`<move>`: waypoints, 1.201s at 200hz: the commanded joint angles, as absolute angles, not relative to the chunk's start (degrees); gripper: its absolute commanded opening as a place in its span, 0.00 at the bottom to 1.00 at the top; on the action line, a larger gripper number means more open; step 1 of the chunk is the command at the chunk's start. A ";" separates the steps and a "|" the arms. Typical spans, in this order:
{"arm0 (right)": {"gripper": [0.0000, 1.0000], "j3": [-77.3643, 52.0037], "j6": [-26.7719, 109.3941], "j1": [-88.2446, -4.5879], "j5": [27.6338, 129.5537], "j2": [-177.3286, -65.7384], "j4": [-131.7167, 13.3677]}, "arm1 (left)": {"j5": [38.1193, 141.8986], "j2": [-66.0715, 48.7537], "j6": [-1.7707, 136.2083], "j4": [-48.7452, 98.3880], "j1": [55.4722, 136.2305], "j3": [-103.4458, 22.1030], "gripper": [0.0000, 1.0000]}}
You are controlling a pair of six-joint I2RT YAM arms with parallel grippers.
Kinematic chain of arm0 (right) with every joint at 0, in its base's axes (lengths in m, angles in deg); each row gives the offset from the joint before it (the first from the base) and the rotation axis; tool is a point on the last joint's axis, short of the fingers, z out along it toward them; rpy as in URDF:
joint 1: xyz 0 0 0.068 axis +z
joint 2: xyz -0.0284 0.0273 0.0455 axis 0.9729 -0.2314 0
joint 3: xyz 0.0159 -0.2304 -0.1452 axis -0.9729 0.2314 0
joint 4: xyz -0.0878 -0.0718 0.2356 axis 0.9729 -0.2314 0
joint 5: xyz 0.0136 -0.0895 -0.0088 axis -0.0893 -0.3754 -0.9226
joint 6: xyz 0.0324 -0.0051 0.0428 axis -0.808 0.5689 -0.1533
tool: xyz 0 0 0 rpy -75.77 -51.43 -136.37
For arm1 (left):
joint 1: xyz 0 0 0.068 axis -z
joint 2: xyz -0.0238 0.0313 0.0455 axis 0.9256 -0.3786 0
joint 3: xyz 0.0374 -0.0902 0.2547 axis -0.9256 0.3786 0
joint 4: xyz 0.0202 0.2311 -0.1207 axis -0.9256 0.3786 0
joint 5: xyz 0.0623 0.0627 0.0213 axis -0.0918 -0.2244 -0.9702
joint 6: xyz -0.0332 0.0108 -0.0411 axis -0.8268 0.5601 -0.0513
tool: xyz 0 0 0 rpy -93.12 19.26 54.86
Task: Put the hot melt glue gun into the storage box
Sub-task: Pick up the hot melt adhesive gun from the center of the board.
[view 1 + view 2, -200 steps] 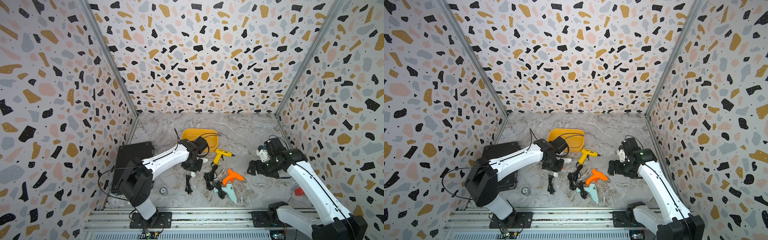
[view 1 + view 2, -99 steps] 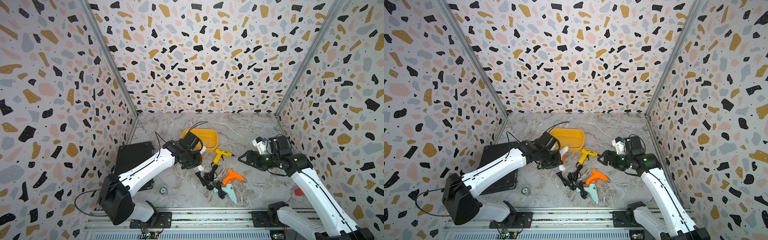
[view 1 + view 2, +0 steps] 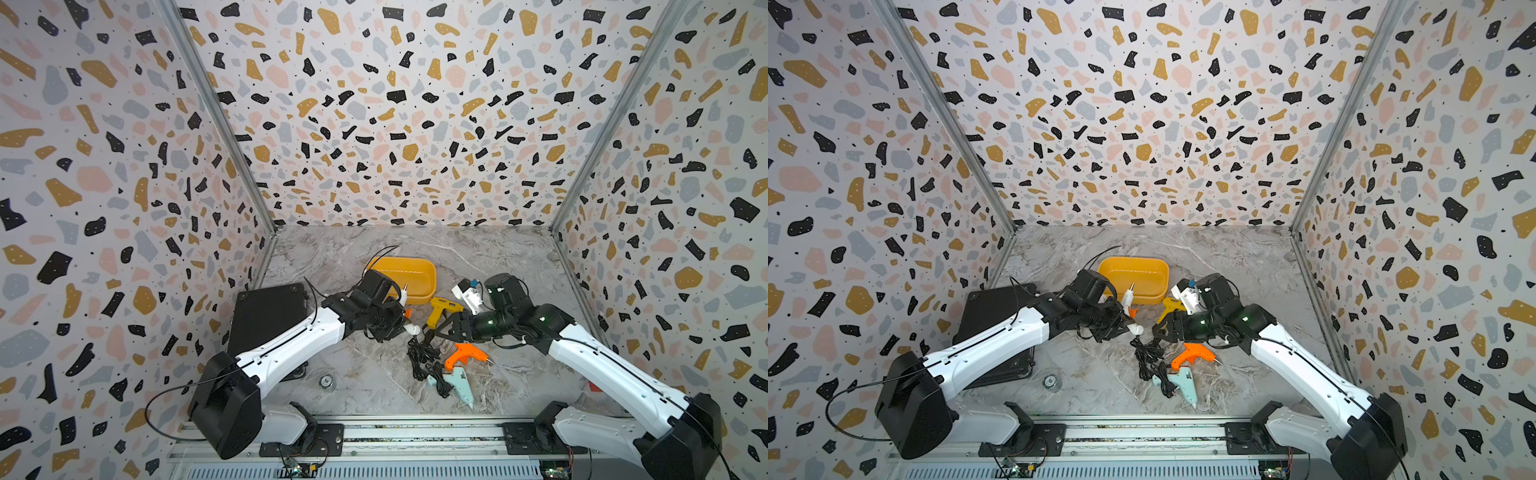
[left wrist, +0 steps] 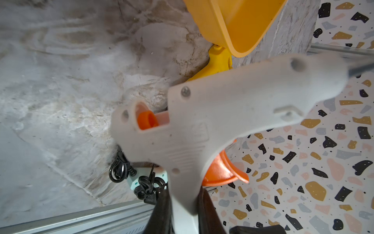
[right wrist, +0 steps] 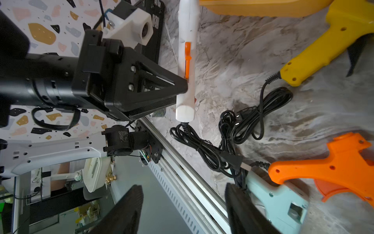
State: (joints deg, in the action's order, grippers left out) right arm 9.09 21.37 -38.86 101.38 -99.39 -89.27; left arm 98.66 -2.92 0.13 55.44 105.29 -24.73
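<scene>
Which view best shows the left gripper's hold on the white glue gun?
The right wrist view: it shows the left gripper from the side, both fingers clamped across the white glue gun at its handle. The left wrist view is filled by the blurred gun body; both top views show it small, half hidden behind the gripper.

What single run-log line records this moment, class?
left gripper: shut on white glue gun | right gripper: open, empty | storage box: empty
</scene>
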 commanded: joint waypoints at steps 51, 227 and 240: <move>0.55 3.46 25.53 -36.55 102.96 -107.44 -81.70 | 101.74 1.47 -7.92 49.71 105.05 -23.56 0.00; 0.39 -0.69 27.78 -35.05 104.26 -115.71 -79.18 | 103.04 1.58 -10.30 47.87 105.10 -23.44 0.00; 0.30 -1.26 28.31 -35.05 104.05 -115.47 -79.56 | 103.29 1.82 -10.01 48.70 105.10 -23.37 0.00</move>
State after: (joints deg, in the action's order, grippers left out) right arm 1.92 26.86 -35.30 103.50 -116.31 -80.22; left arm 102.01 0.62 -9.91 50.48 105.29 -23.20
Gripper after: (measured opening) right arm 0.377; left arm 0.201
